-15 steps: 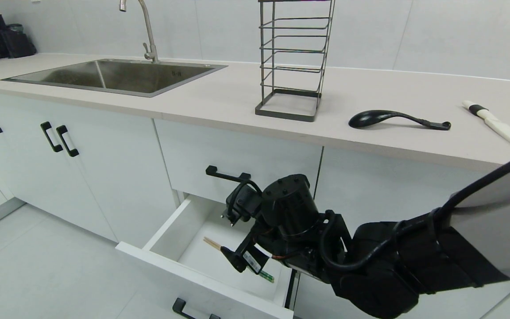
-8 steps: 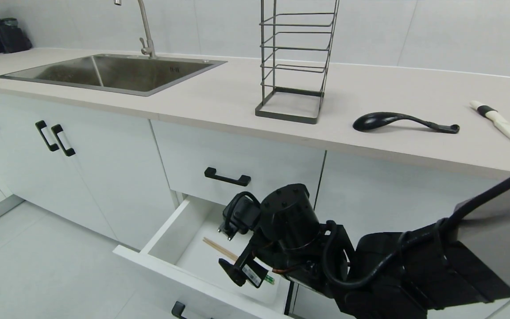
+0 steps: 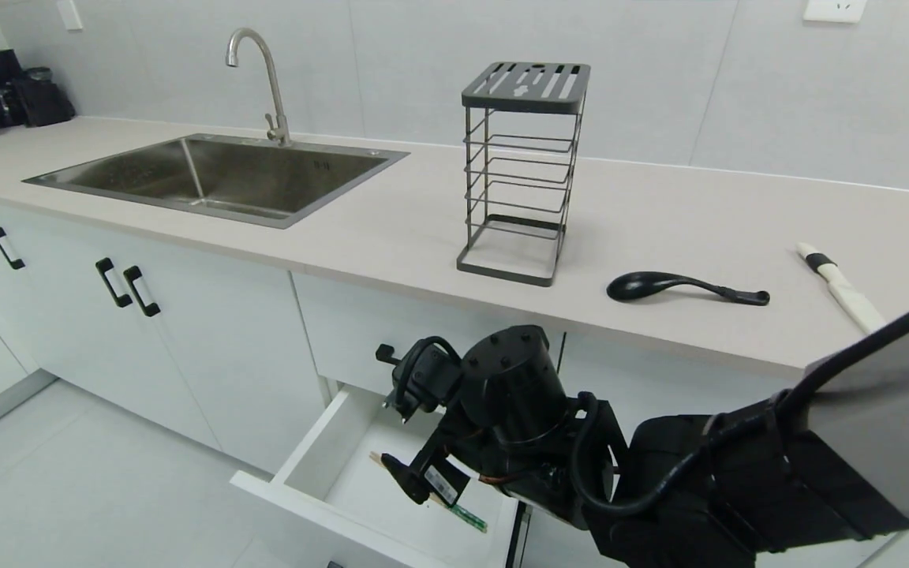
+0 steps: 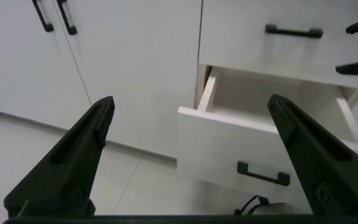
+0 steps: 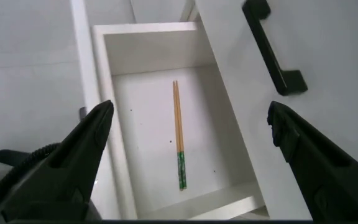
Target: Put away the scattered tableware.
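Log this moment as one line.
chopsticks in open drawer | right gripper open above drawer | black spoon on counter

On your surface [image 3: 391, 229], the sink [image 3: 218, 170] lies left, the rack [image 3: 521, 173] in the middle, the spoon [image 3: 683, 286] just right of it, the knife [image 3: 841, 288] farther right (near the front edge). Below the rack, chopsticks [image 5: 178, 124] lie in the open drawer [image 3: 308, 446].

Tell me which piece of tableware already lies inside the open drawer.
The chopsticks: the pair lies on the drawer floor, while the black spoon and the white utensil lie up on the counter.
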